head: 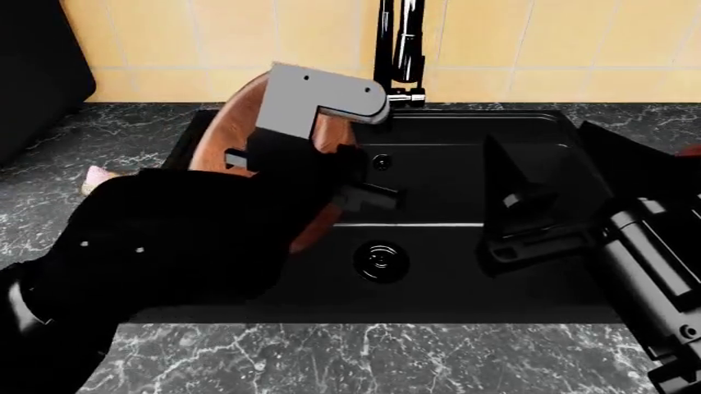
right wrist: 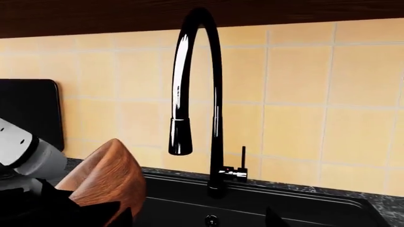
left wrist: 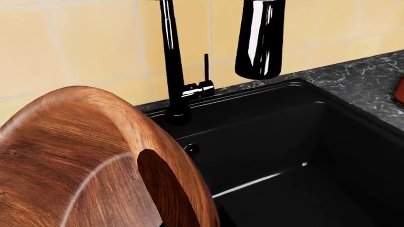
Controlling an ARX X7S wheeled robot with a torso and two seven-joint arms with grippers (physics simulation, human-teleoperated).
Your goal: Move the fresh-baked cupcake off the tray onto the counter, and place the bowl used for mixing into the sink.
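My left gripper (head: 367,179) is shut on the rim of the wooden bowl (head: 235,123) and holds it tilted on edge over the left side of the black sink (head: 482,283). In the left wrist view the bowl (left wrist: 69,156) fills the near side, with one finger (left wrist: 161,191) inside it above the basin (left wrist: 296,161). My right gripper (head: 559,185) is open and empty over the right side of the sink. The bowl (right wrist: 107,179) also shows in the right wrist view. A small pale pink-tan thing (head: 97,179) on the counter (head: 328,361), mostly hidden by my left arm, looks like the cupcake.
The tall black faucet (head: 400,41) stands behind the sink, with its spout (left wrist: 260,40) hanging over the basin. The round drain (head: 380,260) is in the basin floor. A red-brown edge of the tray (head: 690,152) shows at the far right. A dark appliance (head: 33,74) stands back left.
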